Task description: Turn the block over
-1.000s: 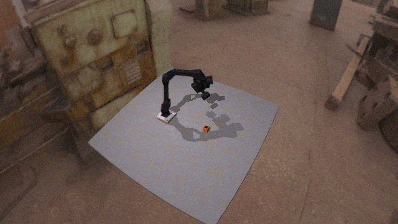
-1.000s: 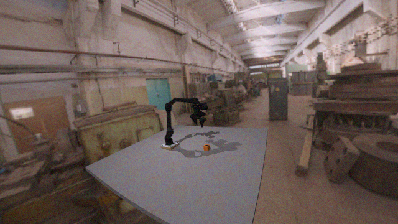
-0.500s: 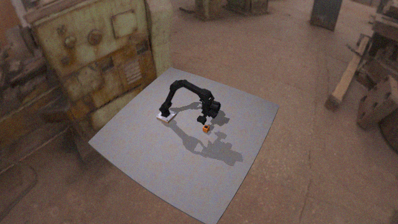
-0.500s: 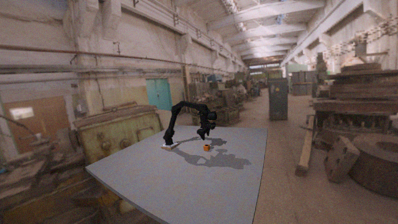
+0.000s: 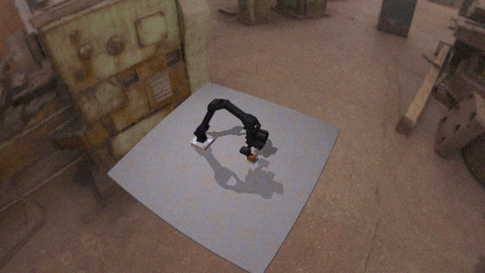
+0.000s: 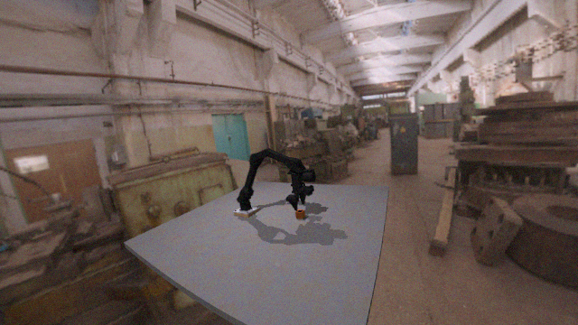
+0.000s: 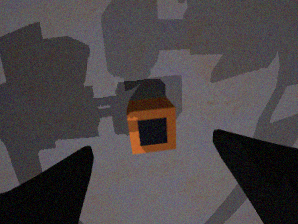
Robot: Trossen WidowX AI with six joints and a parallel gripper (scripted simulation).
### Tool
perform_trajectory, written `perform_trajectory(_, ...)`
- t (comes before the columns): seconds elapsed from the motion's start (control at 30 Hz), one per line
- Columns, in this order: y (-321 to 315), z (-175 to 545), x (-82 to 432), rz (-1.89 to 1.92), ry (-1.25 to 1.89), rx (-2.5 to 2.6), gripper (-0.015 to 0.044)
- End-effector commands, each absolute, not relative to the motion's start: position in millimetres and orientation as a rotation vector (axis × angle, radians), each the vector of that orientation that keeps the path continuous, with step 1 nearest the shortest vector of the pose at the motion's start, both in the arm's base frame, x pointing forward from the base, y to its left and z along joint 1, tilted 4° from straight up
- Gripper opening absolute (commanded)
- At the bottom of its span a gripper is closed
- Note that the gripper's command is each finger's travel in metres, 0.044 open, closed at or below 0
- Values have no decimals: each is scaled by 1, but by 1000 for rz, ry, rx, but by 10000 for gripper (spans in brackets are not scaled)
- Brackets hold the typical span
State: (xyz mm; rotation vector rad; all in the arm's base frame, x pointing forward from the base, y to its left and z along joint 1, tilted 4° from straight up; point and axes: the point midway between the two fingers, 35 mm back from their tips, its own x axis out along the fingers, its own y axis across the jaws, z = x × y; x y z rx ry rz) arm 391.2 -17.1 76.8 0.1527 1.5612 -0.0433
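The small orange block (image 5: 251, 157) (image 6: 300, 216) (image 7: 171, 131) sits on the grey table (image 5: 182, 189) (image 6: 271, 280). Its marked side, a dark square (image 7: 152, 131) framed in orange, faces up towards the wrist camera. My gripper (image 5: 251, 150) (image 6: 301, 201) (image 7: 154, 144) is open and empty, pointing down just above the block. In the wrist view the block lies between and a little beyond the two black fingertips, with space on both sides. In the top and exterior views the near finger partly overlaps the block, so contact cannot be told there.
The arm's white base plate (image 5: 202, 142) (image 6: 245, 212) stands on the table to the left of the block. The arm's dark shadows fall around the block. A worn green machine cabinet (image 5: 114, 64) (image 6: 176, 194) stands beyond the table's left edge.
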Motion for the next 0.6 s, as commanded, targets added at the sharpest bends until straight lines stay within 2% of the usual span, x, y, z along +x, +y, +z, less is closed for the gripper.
perform_trajectory(0.0,-17,70,390,-49,1562,154,440)
perform_trajectory(0.57,-15,43,391,-49,1562,154,440)
